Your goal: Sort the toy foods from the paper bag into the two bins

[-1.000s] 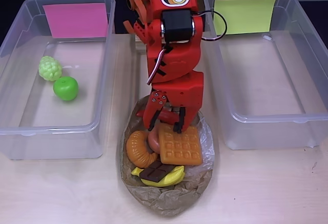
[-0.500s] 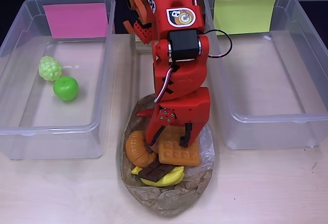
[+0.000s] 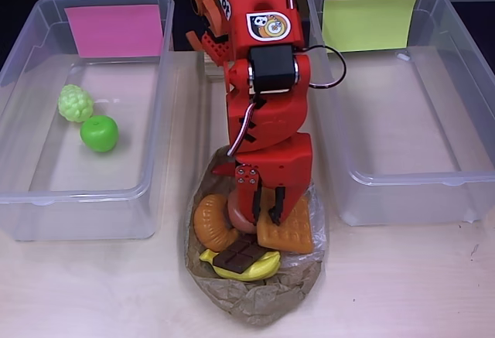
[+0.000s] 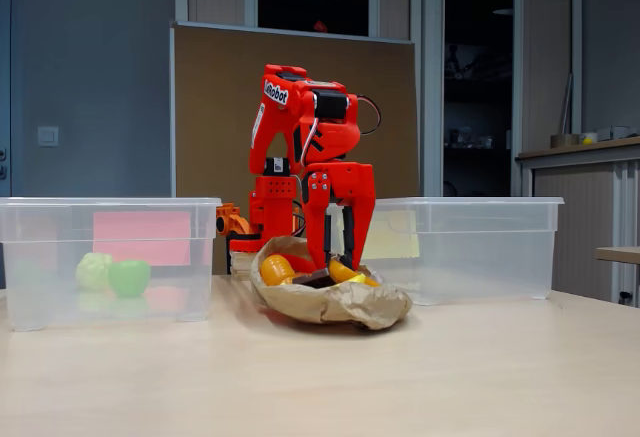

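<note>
Beneath the end effector [image 3: 264, 216], waffle [image 3: 289, 231] inside paper bag [image 3: 255, 299].

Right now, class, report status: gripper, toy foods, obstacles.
Red gripper down in crumpled brown paper bag, jaws closing around tilted orange waffle. Green grapes, green apple in pink-labelled bin. No obstruction.

Even indoor light, sharp, soft shadows

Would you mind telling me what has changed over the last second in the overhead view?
The gripper has come down into the paper bag and narrowed around the waffle's left edge; the waffle shifted right and tilted. The grapes, apple, croissant, chocolate bar and banana stayed put.
</note>
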### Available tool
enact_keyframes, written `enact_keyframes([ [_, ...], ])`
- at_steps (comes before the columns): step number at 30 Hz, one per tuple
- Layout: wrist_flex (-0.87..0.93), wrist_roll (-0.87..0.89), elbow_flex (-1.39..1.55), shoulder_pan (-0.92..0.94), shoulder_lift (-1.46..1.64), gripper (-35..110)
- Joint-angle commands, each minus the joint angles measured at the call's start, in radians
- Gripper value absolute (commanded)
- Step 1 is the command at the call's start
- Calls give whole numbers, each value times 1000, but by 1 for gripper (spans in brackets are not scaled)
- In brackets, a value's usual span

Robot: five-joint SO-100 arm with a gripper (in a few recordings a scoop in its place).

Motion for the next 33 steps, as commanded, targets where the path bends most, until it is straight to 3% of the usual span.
enact_keyframes([
  [1, 31, 0, -11, -18, 28, 0],
  [10, 152, -18, -64, -14, 87, 0],
  [24, 621, -69, -465, -9, 129, 0],
  [33, 683, -103, -336, 5, 431, 0],
])
